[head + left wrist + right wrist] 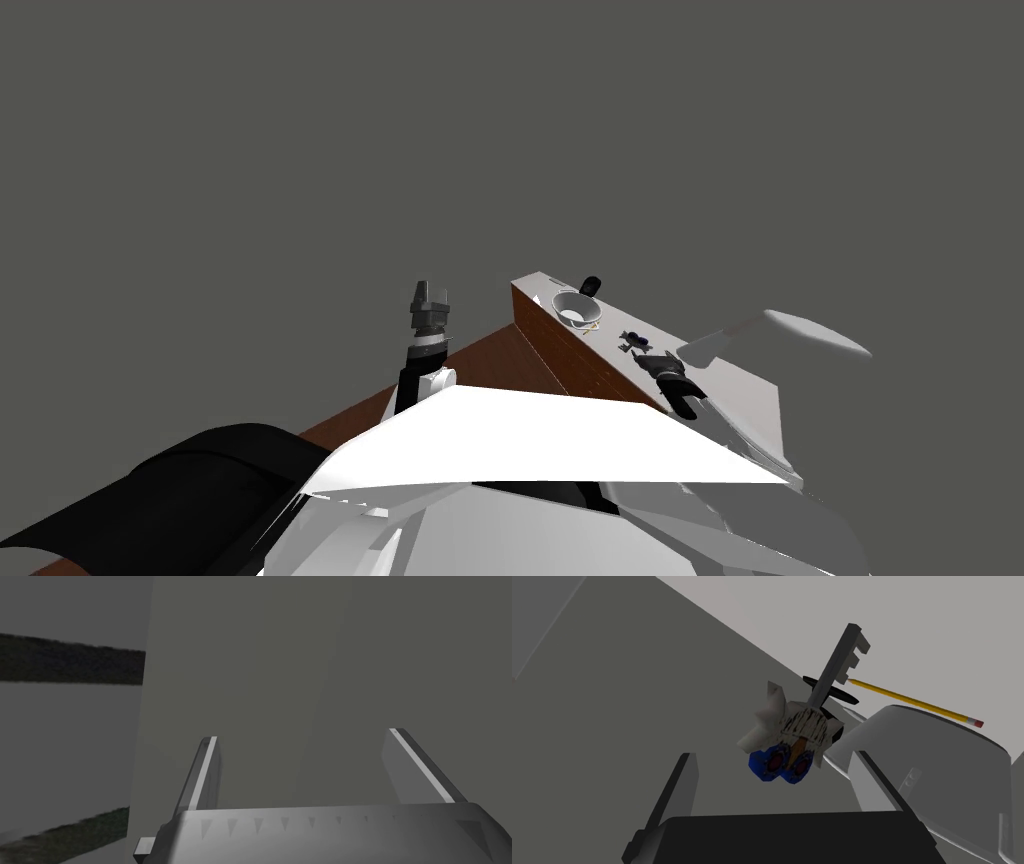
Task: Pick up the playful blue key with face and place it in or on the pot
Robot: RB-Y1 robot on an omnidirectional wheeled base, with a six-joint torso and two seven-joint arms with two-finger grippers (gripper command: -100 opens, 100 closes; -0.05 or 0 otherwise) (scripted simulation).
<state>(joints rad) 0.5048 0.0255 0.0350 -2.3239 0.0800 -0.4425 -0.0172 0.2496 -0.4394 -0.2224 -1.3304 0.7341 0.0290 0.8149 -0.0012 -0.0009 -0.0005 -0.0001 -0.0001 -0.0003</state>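
Key (802,728): standing face end up on the grey top (637,701), just past the tips of the right pincer (774,753), on the midline between its two fingers, touching neither. Blue face end nearest the pincer, pale tuft over it, grey shaft running away to the toothed end and slanting a little toward one finger's side. Long axis thus roughly along the pincer's reach, not across it. Fingers on either side of the face, so well placed, by my judgement, for a squeeze on its flanks.

Right pincer: spread wide, nothing held.

Likely next: a short advance and drop to bring the face between the fingers, then a close. Risk: a fingertip landing on the key and skidding it along the top.

Pot (952,746): close by, outside the finger that the shaft slants toward, its pale wall partly behind that finger. A short carry from here.

Pencil (912,701): farther off, from beside the shaft's teeth out past the pot's rim. Black disc (832,690): behind the shaft, beyond the face.

Left pincer (303,734): raised, well apart from the key, fingers apart and bare. Right arm plainly the nearer.
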